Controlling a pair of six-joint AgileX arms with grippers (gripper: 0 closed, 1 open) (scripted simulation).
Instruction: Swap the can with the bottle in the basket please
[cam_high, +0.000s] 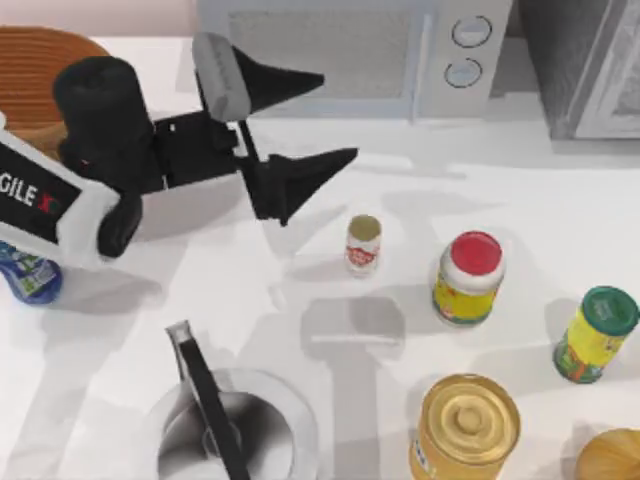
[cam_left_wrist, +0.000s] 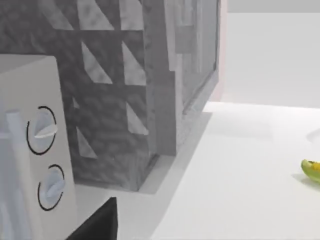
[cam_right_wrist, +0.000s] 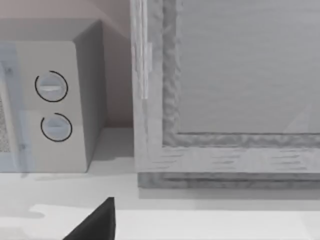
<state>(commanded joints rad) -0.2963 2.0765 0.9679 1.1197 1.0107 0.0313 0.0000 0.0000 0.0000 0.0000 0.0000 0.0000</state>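
The can (cam_high: 364, 243), small and white with a red label and gold top, stands upright on the table near the middle. My left gripper (cam_high: 338, 116) hovers open behind and slightly left of it, with nothing between the fingers. The blue-labelled bottle (cam_high: 28, 272) sits on the table at the far left, partly under my left arm. The wicker basket (cam_high: 35, 60) is at the back left corner, its inside largely hidden by the arm. In the right wrist view one black fingertip (cam_right_wrist: 97, 220) of my right gripper faces the microwave.
A microwave (cam_high: 350, 50) and a grey cabinet (cam_high: 590, 60) line the back. A red-capped jar (cam_high: 468, 278), a green-capped yellow bottle (cam_high: 596, 335) and a large yellow can (cam_high: 465, 428) stand at the right. A grey round vessel with a black handle (cam_high: 225, 430) sits at the front.
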